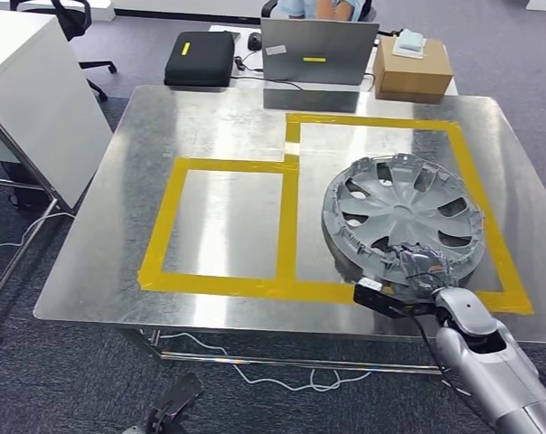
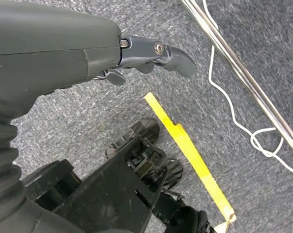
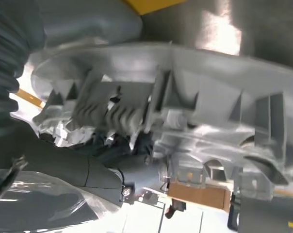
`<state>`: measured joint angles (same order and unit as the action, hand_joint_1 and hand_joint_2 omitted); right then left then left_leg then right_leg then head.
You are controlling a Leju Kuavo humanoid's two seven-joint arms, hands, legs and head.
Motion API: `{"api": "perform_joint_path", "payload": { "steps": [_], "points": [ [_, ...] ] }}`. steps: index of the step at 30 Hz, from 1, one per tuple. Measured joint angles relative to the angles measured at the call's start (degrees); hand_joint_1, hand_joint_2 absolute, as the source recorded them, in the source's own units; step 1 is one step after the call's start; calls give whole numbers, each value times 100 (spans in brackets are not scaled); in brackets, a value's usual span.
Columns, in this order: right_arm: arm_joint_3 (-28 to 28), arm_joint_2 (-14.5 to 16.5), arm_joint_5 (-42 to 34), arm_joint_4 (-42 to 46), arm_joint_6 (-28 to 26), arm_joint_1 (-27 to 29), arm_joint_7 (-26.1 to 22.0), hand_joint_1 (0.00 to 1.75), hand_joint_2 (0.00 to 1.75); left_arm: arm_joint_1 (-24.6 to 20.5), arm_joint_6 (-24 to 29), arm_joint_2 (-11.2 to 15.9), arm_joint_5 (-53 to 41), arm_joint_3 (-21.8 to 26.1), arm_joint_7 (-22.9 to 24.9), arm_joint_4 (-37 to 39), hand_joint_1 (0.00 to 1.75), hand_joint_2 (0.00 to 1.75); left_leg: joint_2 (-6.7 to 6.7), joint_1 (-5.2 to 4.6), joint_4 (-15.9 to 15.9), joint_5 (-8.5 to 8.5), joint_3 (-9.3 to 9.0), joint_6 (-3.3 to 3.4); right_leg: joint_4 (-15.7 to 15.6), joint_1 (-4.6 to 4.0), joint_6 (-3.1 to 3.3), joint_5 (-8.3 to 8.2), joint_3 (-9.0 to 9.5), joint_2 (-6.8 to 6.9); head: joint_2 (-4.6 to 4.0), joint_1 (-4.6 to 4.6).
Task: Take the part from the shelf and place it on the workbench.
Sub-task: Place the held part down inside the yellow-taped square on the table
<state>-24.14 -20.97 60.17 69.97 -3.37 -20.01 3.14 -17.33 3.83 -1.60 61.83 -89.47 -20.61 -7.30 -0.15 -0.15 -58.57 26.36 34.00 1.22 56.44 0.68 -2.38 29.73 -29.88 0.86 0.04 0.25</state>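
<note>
Hubcap (image 1: 401, 217), no legible writing, in right hand (image 1: 420, 268) on workbench (image 1: 120, 235).

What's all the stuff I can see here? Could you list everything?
wheel cover: one, grey, tilted in right yellow-taped box
workbench: one, shiny metal, centre
tape outlines: two boxes, yellow, on workbench
laptop: one, grey, far table
case: one, black, far table
cardboard box: one, brown, far table
cable: one, white, on carpet
right robot hand: grey, holds wheel cover's near rim
left robot hand: dark grey, hanging over carpet, holding nothing
</note>
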Motion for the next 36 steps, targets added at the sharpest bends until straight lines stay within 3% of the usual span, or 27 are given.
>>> {"api": "perform_joint_path", "payload": {
  "steps": [7,16,25,28,31,33,34,36],
  "points": [
    [429,-280,-568,1049,280,763,95,0,175,78,43,34,174,36,-100,0,0,0,-11,-2,0,10,8,-1,-1,1,-3,14,-2,16,0,-1],
    [1041,-790,-1230,3301,466,2417,229,0,175,293,78,121,394,189,-304,0,0,0,-26,-2,0,24,17,-14,-1,1,5,34,-10,30,0,-1],
    [1439,-984,-480,5167,-506,4285,520,0,175,467,110,154,585,377,-478,0,0,0,-35,-1,1,48,12,-21,-1,1,9,61,-6,33,0,-2],
    [1488,-959,244,5536,-1114,4792,814,0,175,502,131,154,677,450,-547,0,0,0,-44,-1,0,64,-5,-20,-2,2,7,86,-30,46,0,1],
    [1516,-705,1368,5969,-2249,5591,1418,0,175,611,161,168,828,568,-652,0,0,0,-56,-12,-14,108,-42,-3,-12,13,-4,115,-4,60,0,0],
    [1600,-312,1661,6148,-2943,6079,1576,0,175,699,181,184,933,649,-708,1,0,0,-55,-23,-25,137,-61,15,-18,24,-21,126,30,56,0,-2],
    [1727,12,1486,6181,-3155,6253,1354,0,175,741,195,188,991,688,-737,1,0,0,-54,-24,-27,146,-67,20,-19,25,-28,131,54,52,0,-3],
    [2242,939,618,6131,-3301,6391,248,0,175,824,232,193,1112,760,-798,3,0,0,-52,-31,-29,154,-72,28,-28,31,-39,129,92,46,0,-4]
  ]
}}
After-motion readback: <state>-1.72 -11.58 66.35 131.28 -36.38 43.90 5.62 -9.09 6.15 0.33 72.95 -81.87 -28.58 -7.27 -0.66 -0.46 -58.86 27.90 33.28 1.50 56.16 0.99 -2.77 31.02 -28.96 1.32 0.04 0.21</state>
